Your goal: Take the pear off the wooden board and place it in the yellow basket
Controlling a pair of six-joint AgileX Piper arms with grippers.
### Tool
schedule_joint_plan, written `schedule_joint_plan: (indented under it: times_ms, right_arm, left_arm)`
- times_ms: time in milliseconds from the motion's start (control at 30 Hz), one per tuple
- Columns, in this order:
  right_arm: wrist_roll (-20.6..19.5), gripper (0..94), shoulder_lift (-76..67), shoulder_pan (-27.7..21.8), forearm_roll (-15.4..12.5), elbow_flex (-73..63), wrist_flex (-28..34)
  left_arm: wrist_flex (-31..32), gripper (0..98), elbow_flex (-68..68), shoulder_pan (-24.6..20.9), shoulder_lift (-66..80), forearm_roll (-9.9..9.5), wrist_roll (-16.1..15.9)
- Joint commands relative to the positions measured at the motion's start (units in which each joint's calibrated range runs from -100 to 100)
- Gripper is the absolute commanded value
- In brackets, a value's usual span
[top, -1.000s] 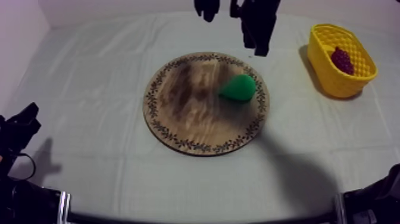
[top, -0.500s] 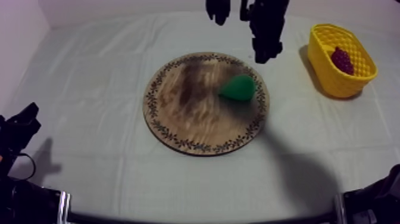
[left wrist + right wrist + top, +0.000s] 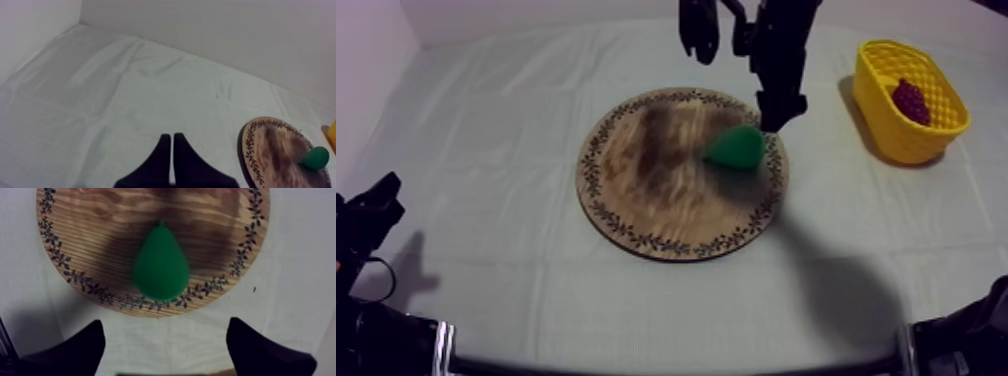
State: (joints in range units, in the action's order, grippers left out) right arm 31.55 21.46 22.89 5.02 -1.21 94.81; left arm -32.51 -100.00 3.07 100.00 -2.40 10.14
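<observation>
Right end effector (image 3: 738,92) has descended, spread over pear (image 3: 736,147).

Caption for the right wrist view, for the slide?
Right gripper, jaws open, over the pear near the rim of the wooden board.

Green pear (image 3: 737,148) lies sideways on the wooden board (image 3: 636,195) near its rim; yellow basket (image 3: 886,135) well apart
</observation>
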Motion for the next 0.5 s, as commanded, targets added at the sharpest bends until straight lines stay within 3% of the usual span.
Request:
schedule_joint_plan:
  times_ms: [0,467]
  right_arm:
    - [0.04,70.4,0.86,0.08,-0.18,0.50,-0.15]
    - [0.02,68.7,11.32,0.42,0.04,-0.35,-4.47]
  left_arm:
    - [0.01,0.1,0.00,0.01,0.00,-0.02,-0.01]
    - [0.01,0.1,0.00,0.01,0.00,-0.02,-0.01]
